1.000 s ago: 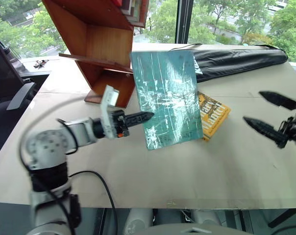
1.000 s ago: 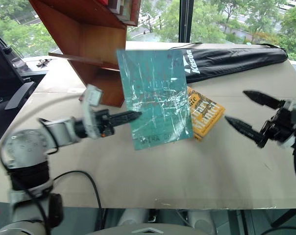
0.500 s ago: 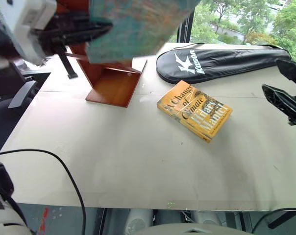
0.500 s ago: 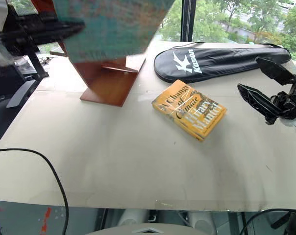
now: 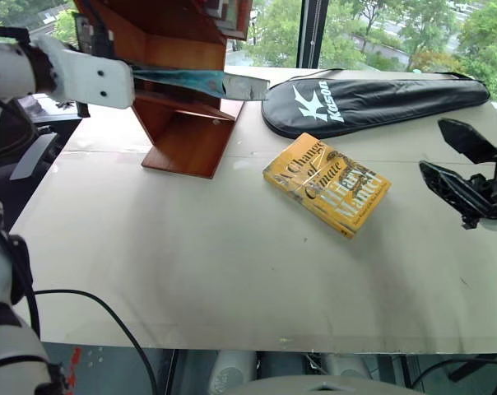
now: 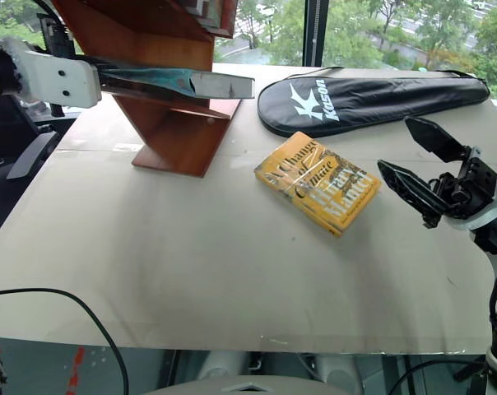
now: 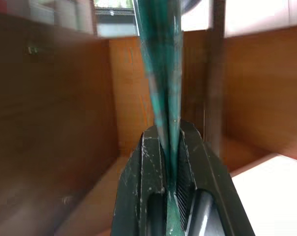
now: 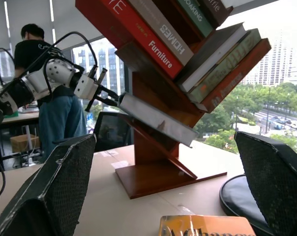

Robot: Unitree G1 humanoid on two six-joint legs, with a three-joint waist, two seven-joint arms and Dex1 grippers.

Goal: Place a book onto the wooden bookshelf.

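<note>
While the book is held flat and edge-on at the wooden bookshelf, above its lowest slanted board, it is pinched at one edge by the left gripper. A stiff, thin, slippery cover is suggested; a deep bite near the spine seems safest. The right gripper is spread, empty.

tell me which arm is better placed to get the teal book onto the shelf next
Left. The left gripper is shut on the teal book, holding it flat at the wooden bookshelf. The right gripper hangs open and empty on the far side of the yellow paperback.
</note>
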